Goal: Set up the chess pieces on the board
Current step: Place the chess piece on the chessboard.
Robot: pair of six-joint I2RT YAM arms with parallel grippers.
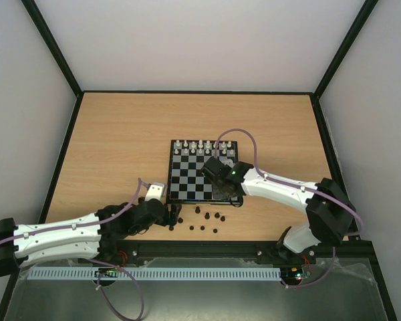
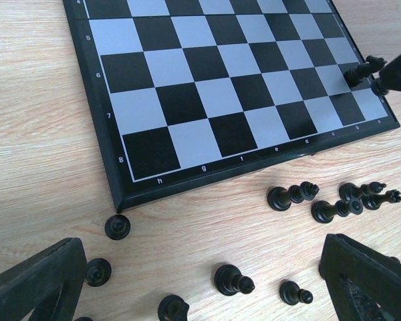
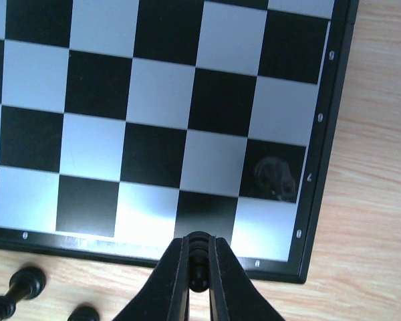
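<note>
We see a wooden bench [image 1: 120, 134] with the board [image 1: 187, 179] lying flat near its middle, its black border square to the bench's edges. On the board's two far rows stand the white pieces [image 1: 199, 147]. Most of the black chess pieces [image 2: 293, 195] are off the board, scattered on the bare wood just beyond its near edge; they stand upright, a few of them touching. The right arm bends in from its base on the right and reaches across to the board's near right corner, with its wrist turned downward. There the right claw [image 3: 198, 257] is pinched tight on a single black piece [image 3: 198, 271], held above the corner squares; in the left wrist view another black piece stands on the board beside the fingers. The left arm lies low and stretched along the bench's near side, pointing toward the board's near left corner. The left claw [image 2: 204, 251] is spread wide, gripping nothing, its two fingers flanking several loose chess pieces.
</note>
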